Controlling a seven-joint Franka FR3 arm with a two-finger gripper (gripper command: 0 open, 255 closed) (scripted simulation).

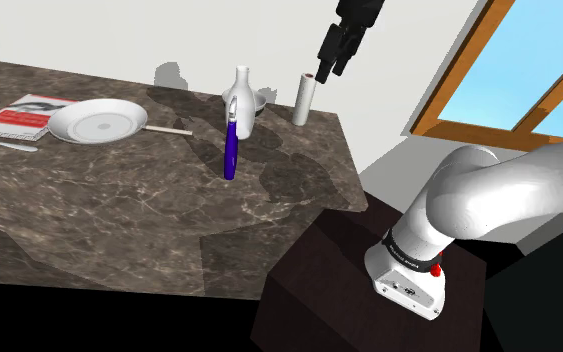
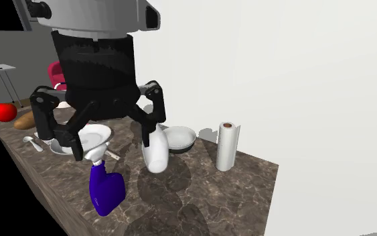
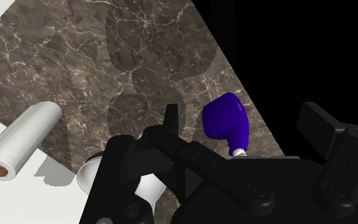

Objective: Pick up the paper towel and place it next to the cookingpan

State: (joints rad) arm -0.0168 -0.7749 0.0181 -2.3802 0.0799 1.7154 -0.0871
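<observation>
Claw [image 1: 329, 67] gapes wide and empty near one upright white cylindrical paper-towel roll [image 1: 303, 98]; one round white pan [image 1: 97, 122], seemingly, lies well apart.

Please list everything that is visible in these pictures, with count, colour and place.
counter: one, dark marble, under all things
paper towel: one, white, upright, counter's corner near the wall
bottle: one, white, upright, mid-counter
bowl: one, white, beside the bottle
spray bottle: one, blue, close to the bottle
pan: one, white, shoulder view's left
book: one, red and white, beside the pan
spoon: one, grey, beside the book
tomato: one, red, counter's end
loaf: one, brown, beside the tomato
window: one, brown frame, shoulder view's right
stand: one, dark, under the arm
arm: one, white, on the stand
gripper: one, black, open, in the air near the paper towel
</observation>
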